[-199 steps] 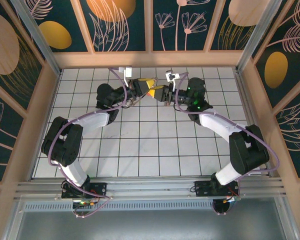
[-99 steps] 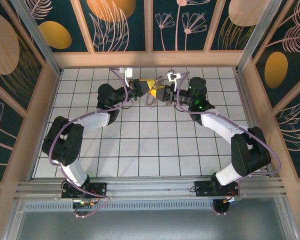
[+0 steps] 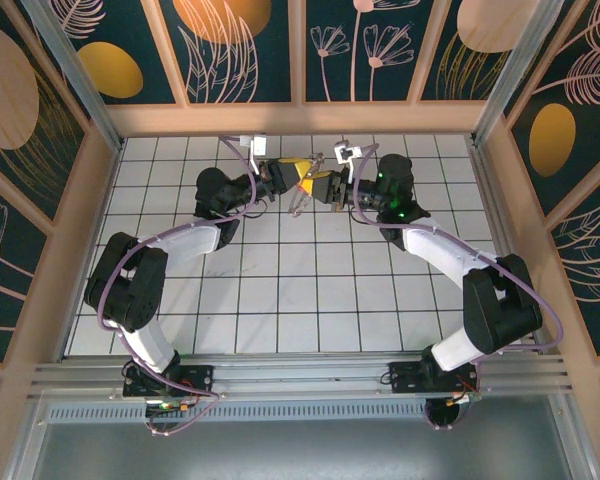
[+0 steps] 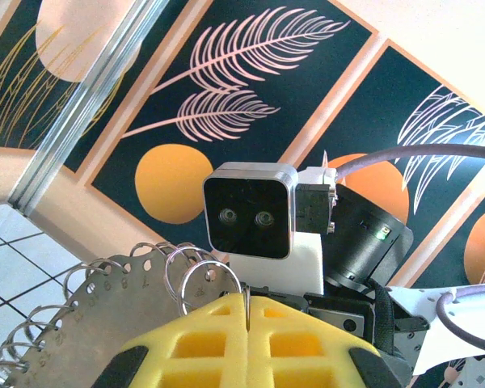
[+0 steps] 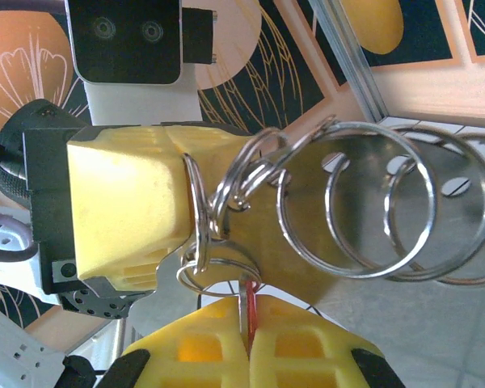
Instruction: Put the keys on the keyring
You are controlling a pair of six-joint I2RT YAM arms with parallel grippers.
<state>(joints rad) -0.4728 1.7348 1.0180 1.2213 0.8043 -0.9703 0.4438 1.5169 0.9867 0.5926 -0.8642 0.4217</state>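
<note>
Your right end effector (image 5: 249, 322) has stayed about where it was, next to the left end effector (image 4: 246, 311) at upper centre of the top view. Both are pressed together: right pinches the red key (image 5: 248, 296), left pinches the keyring (image 5: 226, 194). Risk: the key may twist loose if it snags a coil.

White tiled table (image 3: 280, 300), dark grid lines, pale wooden rim (image 3: 300, 119), metal rail (image 3: 300, 372) along near edge, left arm base (image 3: 168, 381), right arm base (image 3: 425, 377)
</note>
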